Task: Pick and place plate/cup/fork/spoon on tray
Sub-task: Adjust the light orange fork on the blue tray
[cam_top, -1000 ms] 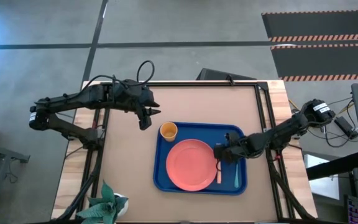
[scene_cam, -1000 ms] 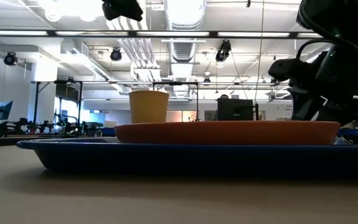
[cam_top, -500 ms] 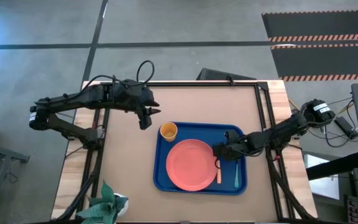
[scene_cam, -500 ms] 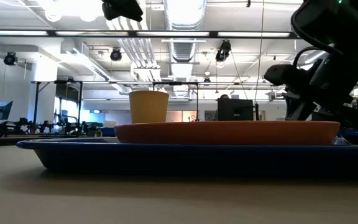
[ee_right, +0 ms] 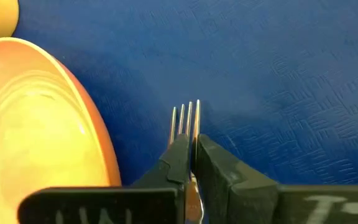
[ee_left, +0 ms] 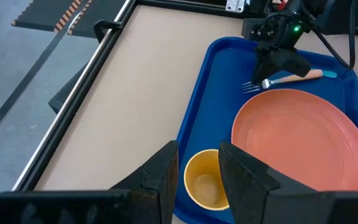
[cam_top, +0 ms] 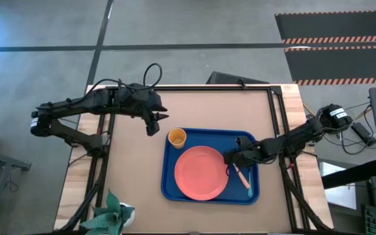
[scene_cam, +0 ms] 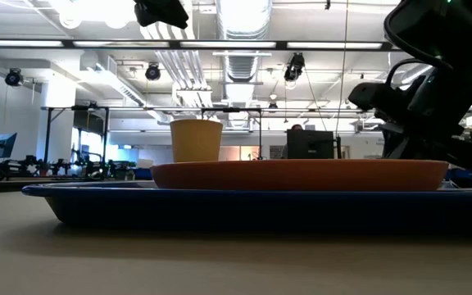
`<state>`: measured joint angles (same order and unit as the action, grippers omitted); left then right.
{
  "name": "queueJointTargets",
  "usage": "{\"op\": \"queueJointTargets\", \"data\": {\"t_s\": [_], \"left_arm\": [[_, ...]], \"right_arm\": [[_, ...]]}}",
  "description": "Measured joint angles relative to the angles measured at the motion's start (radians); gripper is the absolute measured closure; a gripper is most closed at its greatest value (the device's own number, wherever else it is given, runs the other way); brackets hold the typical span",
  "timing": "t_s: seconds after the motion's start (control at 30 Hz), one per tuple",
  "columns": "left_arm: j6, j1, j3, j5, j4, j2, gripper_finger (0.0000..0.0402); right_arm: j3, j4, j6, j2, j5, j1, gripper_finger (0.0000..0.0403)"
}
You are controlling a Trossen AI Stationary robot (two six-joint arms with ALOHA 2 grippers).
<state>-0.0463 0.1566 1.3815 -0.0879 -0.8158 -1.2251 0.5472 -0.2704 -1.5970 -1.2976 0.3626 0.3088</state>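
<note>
The blue tray [cam_top: 170,163] holds the coral plate [cam_top: 201,172] and the orange-yellow cup [cam_top: 177,137] at its far left corner. The fork [ee_left: 278,81] is right of the plate, with its peach handle [cam_top: 243,175] slanting toward the teal spoon handle [cam_top: 249,188]. My right gripper [ee_right: 191,155] is low over the tray, shut on the fork. My left gripper [ee_left: 199,171] hangs open high above the table, just off the tray's far left corner and up-left of the cup. My right gripper pinches the fork's metal neck [ee_right: 190,138] just behind the tines, between its two fingers. The tines [ee_right: 186,118] stick out past the fingertips, so the fingers run along the fork. They come slanting down from the table's right. Whether the fork is off the tray I cannot tell.
A green plant [cam_top: 111,215] stands at the table's near left corner. Bare tabletop [cam_top: 136,176] lies left of the tray and beyond its far rim. The table's black frame rails [cam_top: 274,117] run along the edges.
My right gripper has edged toward the plate and taken hold of the fork. The fork has turned: its handle, which lay straight beside the plate, now slants with its end swung toward the spoon.
</note>
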Motion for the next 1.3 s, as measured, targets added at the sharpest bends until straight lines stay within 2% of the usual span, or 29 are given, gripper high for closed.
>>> {"op": "queueJointTargets", "data": {"t_s": [0.33,0.43,0.67,0.8,0.87,1.03,1.17,1.3], "left_arm": [[0.000,0.000,0.000,0.000,0.000,0.000,0.0303],[0.000,0.000,0.000,0.000,0.000,0.001,0.0303],[0.002,0.000,0.000,-0.026,0.000,0.001,0.0303],[0.002,0.000,0.000,-0.026,-0.002,0.001,0.0303],[0.002,0.000,0.000,-0.026,-0.003,0.001,0.0303],[0.009,0.000,0.000,-0.026,-0.004,0.001,0.0303],[0.015,0.000,0.000,-0.026,-0.004,0.001,0.0303],[0.034,0.000,0.000,-0.026,-0.004,0.001,0.0303]], "right_arm": [[0.043,-0.053,-0.026,0.000,0.004,0.001,0.0395],[0.111,-0.170,-0.034,-0.001,0.021,0.001,0.0395],[0.330,-0.564,-0.084,-0.022,0.030,0.001,0.0395],[0.442,-0.763,-0.147,-0.087,0.021,0.001,0.0395],[0.479,-0.825,-0.170,-0.134,-0.018,0.001,0.0395],[0.540,-0.843,-0.184,-0.289,-0.154,0.005,0.0395],[0.612,-0.852,-0.184,-0.388,-0.172,0.014,0.0395],[0.682,-0.888,-0.184,-0.424,-0.170,0.014,0.0395]]}}
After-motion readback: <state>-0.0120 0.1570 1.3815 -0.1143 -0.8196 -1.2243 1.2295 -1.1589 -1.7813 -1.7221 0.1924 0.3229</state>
